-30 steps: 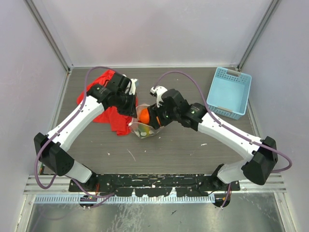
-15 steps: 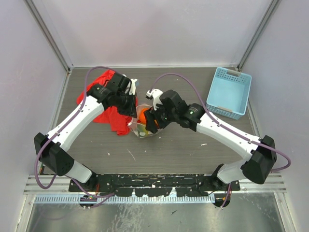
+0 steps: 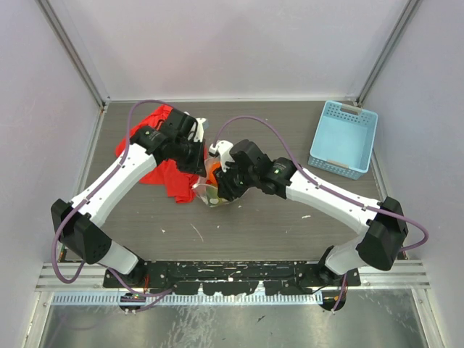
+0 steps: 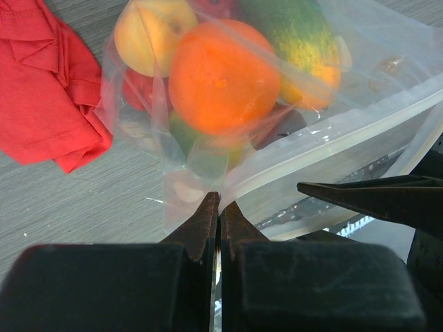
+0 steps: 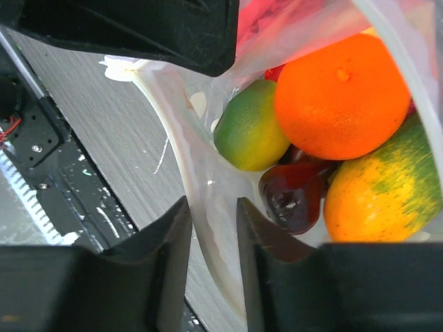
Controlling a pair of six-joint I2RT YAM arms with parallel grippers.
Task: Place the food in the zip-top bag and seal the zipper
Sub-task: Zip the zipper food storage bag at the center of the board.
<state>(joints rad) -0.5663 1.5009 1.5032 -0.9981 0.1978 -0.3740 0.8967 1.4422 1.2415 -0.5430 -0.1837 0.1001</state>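
Observation:
The zip-top bag (image 3: 209, 191) lies mid-table with the food inside: an orange (image 4: 221, 76), a yellow fruit (image 4: 149, 34), a green-yellow fruit (image 4: 297, 34), a lime-green one (image 5: 249, 135) and a dark purple one (image 5: 294, 197). My left gripper (image 4: 219, 198) is shut on the bag's edge at one end of the zipper (image 4: 332, 138). My right gripper (image 5: 213, 207) is slightly open and straddles the whitish zipper strip (image 5: 180, 131), close beside the left gripper (image 3: 197, 168). In the top view the right gripper (image 3: 221, 183) sits over the bag's mouth.
A red cloth (image 3: 156, 148) lies left of the bag, under the left arm. A light blue basket (image 3: 343, 138) stands at the back right. Grey walls and metal posts enclose the table.
My right gripper has moved left along the bag's mouth toward the left gripper. The left gripper and the bag have stayed in place.

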